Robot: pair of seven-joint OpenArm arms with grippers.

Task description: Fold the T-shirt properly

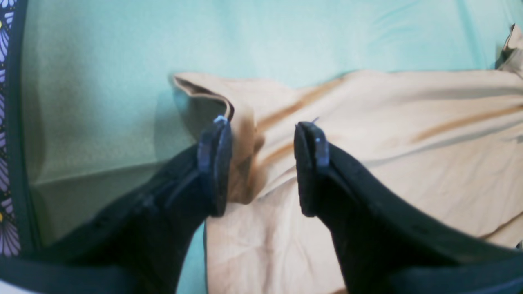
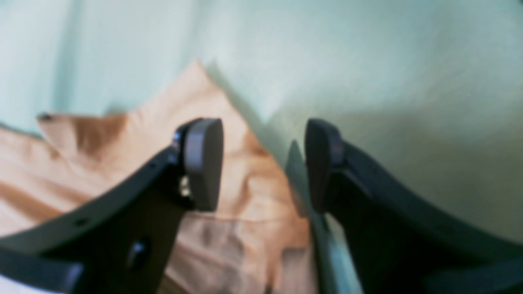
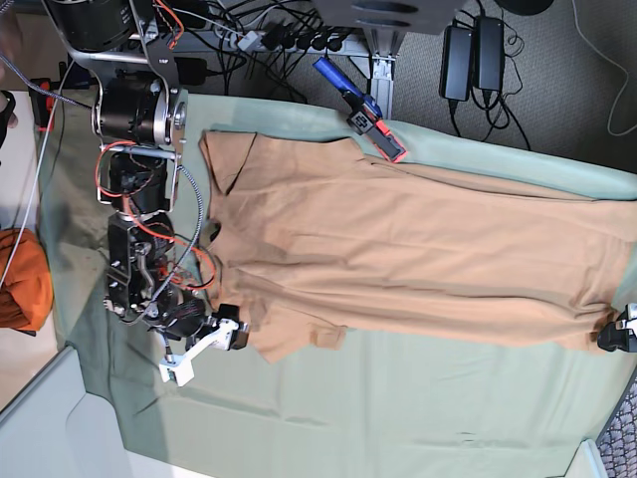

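Observation:
The tan T-shirt (image 3: pixel 398 249) lies spread flat across the green table cloth (image 3: pixel 398 418), wrinkled, its length running left to right in the base view. My right gripper (image 3: pixel 234 337) is at the shirt's lower left corner. In the right wrist view it (image 2: pixel 263 163) is open, with the blurred shirt corner (image 2: pixel 229 228) under and between the fingers. My left gripper (image 3: pixel 615 336) is at the shirt's lower right corner by the table's edge. In the left wrist view it (image 1: pixel 263 163) is open and straddles a raised fold at the shirt's edge (image 1: pixel 388 143).
A deep-orange cloth bundle (image 3: pixel 20 284) lies off the table at the left. A blue and red tool (image 3: pixel 363 115) rests on the far table edge. Cables and power bricks (image 3: pixel 468 45) lie on the floor behind. Patterned fabric (image 1: pixel 4 122) borders the left wrist view.

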